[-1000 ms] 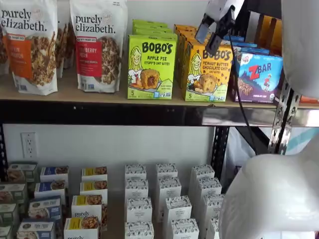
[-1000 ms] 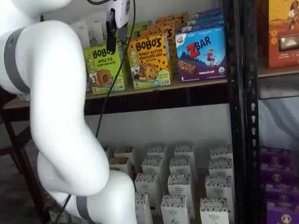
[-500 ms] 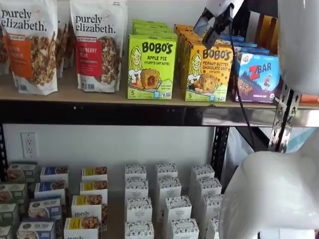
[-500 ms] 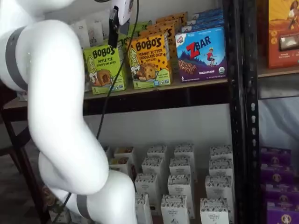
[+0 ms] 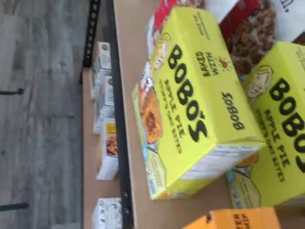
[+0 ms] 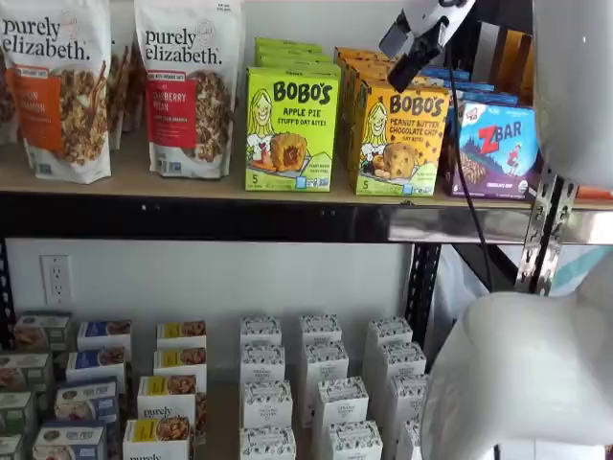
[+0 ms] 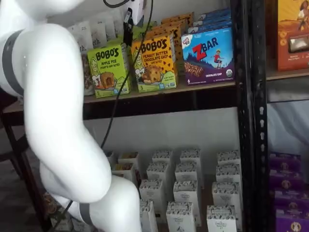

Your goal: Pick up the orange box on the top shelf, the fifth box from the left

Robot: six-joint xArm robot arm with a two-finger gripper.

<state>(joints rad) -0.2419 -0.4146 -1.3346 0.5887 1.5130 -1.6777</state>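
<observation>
The orange box (image 6: pixel 400 139) stands upright at the front of its row on the top shelf (image 6: pixel 192 184), between a lime-green Bobo's box (image 6: pixel 290 129) and a blue Zbar box (image 6: pixel 493 149). Both shelf views show it (image 7: pixel 154 63). My gripper (image 6: pixel 398 59) hangs just above the orange box's top front edge. It is open, with a gap between its two black fingers and nothing in them. In a shelf view the gripper (image 7: pixel 128 33) shows side-on, at the orange box's upper left corner. The wrist view shows only an orange corner (image 5: pixel 233 219) beside the lime-green box (image 5: pixel 190 100).
Two purely elizabeth granola bags (image 6: pixel 187 86) stand left of the Bobo's boxes. More boxes stand in rows behind each front carton. Several small white cartons (image 6: pixel 316 383) fill the lower shelf. A black upright (image 7: pixel 246 116) rises right of the Zbar box (image 7: pixel 207 55). My white arm (image 7: pixel 53 111) fills the foreground.
The gripper has risen and shifted slightly right, toward the orange box's top. Its fingers stay open. No box has moved.
</observation>
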